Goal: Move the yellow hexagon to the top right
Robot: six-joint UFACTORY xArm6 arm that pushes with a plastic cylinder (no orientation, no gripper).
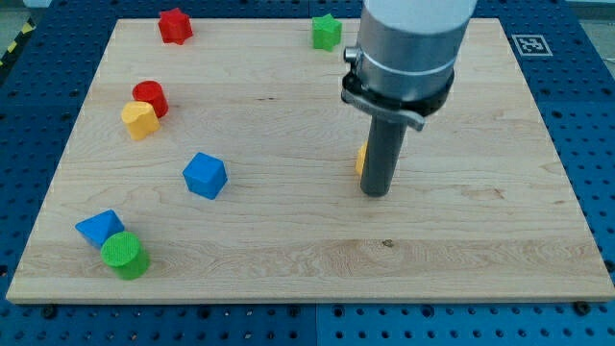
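The yellow hexagon lies near the middle of the wooden board, almost wholly hidden behind my rod; only a thin orange-yellow sliver shows at the rod's left side. My tip rests on the board directly in front of that block, at its lower right, touching or nearly touching it. The arm's grey body covers the board above the block.
A green star is at the top centre and a red star at the top left. A red cylinder and a yellow block touch at the left. A blue block, a blue triangle and a green cylinder are at the lower left.
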